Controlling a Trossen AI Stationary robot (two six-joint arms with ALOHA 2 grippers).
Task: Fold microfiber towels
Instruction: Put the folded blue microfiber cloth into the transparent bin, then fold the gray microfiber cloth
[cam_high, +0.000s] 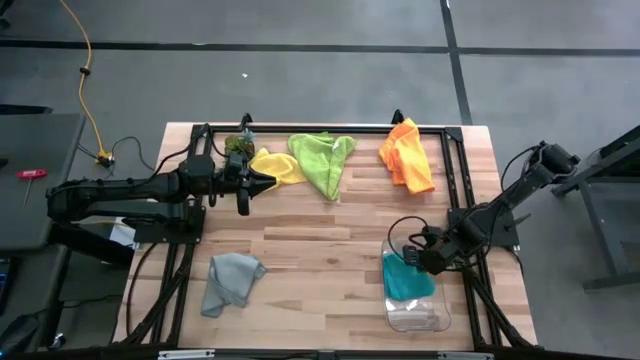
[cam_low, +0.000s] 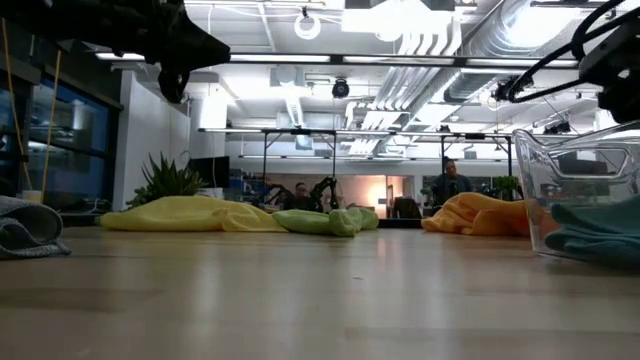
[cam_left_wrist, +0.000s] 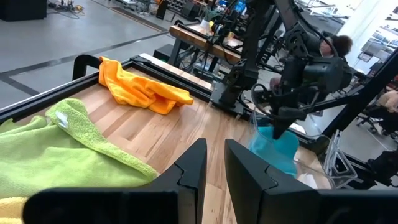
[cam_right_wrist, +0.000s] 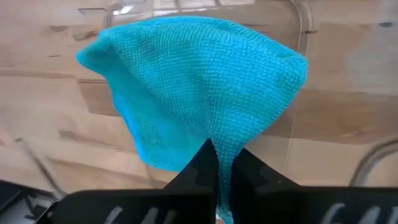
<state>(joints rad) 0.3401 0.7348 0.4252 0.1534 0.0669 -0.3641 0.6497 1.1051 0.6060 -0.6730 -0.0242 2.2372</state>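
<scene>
Starting at the left of the bench (cam_high: 330, 250), the grey towel (cam_high: 230, 281) is lying crumpled near the front edge, well apart from everything else and not being handled. Just beyond it the left end effector (cam_high: 262, 181) is hovering over the far-left part of the bench, its fingers (cam_left_wrist: 189, 168) standing only narrowly apart with nothing between them, its tip right at the edge of the yellow towel (cam_high: 277, 167); I would guess it is waiting there for its turn. A small dark-green plant clump (cam_high: 238, 144) is sitting at the far edge beside the yellow towel. Next along, the lime green towel (cam_high: 322, 160) is sprawling in a loose wedge touching the yellow one, and further right the orange towel (cam_high: 406, 155) is lying bunched by the far-right corner. All three look unfolded. Over at the right, the right end effector (cam_high: 418, 258) is pinching the teal towel (cam_right_wrist: 199, 87) with its fingers closed tight on a gathered bit of cloth, so the towel is hanging in a fan over the clear plastic bin (cam_high: 420, 310), apparently being lowered into it.
</scene>
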